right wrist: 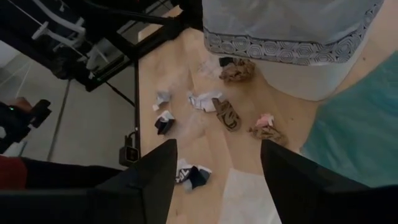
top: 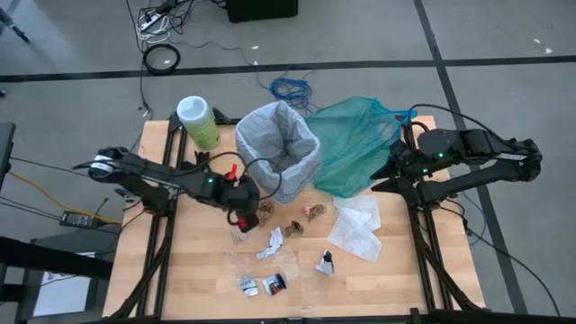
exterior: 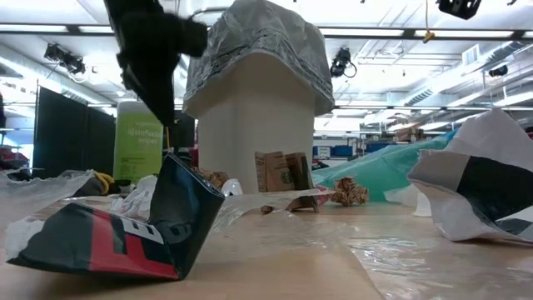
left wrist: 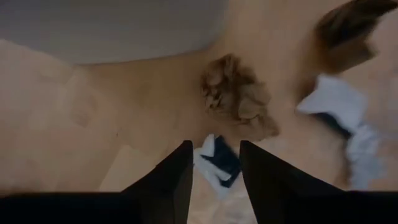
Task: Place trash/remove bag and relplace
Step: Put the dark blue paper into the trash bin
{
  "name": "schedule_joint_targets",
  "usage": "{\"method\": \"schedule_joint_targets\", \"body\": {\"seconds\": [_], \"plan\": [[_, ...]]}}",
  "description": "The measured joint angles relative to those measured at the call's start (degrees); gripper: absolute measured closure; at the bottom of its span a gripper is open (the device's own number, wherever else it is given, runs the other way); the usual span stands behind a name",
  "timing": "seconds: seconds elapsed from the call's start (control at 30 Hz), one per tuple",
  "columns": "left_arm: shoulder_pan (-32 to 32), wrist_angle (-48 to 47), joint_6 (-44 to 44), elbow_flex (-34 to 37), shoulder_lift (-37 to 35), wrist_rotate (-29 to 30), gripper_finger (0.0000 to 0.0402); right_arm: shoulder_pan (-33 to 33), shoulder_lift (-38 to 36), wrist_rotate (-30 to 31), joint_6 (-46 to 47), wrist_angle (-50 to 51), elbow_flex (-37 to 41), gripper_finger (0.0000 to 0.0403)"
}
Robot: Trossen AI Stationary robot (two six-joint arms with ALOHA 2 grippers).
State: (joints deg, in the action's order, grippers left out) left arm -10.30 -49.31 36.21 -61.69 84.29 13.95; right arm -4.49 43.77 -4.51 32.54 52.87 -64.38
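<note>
Several bits of trash [top: 290,229] are scattered on the wooden table [top: 405,270] in front of the bin [top: 281,150], which has the pale bag [top: 297,131] lining it. Left gripper [top: 241,216] is moving above the table just beside the bin, fingers apart over a brown wad [left wrist: 239,99], holding nothing. Right gripper [top: 385,176] hangs by the teal bag [top: 355,144], jaws wide, empty too.

- Table [top: 378,279]: pale wood, showing a smooth matt top.
- Bag [top: 279,135]: thin crinkly grey-white plastic, lining the bin [exterior: 250,133], itself looking like smooth matt cream plastic.
- Teal bag [top: 355,144]: translucent film, wrinkling.
- Trash [top: 301,243]: crumpled white paper, rough brown wads, glossy dark wrappers.
- Green canister [top: 198,121]: looking like smooth plastic.
</note>
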Motion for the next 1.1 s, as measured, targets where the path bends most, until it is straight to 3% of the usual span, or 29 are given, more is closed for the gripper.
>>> {"method": "schedule_joint_targets", "body": {"seconds": [0.27, 0.53, 0.7, 1.1], "plan": [[1.31, 3.77, -1.66, 0.75, 4.59, -1.4, 0.0258, -0.02, 0.0, -0.42, 0.91, 0.06, 0.0, 0.0186], [-2.47, 14.15, 16.4, 13.09, -4.17, -1.5, 0.0258, -0.02, 0.0, -1.09, 0.91, 0.13, 0.0, 0.0186], [-3.85, 27.24, 22.83, 20.05, -9.15, -1.85, 0.0258, -0.01, 0.12, -1.11, 0.91, 0.08, 0.0, 0.0188], [-3.96, 24.15, 23.68, 23.71, -8.15, 1.9, 0.0259, -0.02, 1.29, -1.12, 3.34, -0.24, 0.0, 0.0188]]}}
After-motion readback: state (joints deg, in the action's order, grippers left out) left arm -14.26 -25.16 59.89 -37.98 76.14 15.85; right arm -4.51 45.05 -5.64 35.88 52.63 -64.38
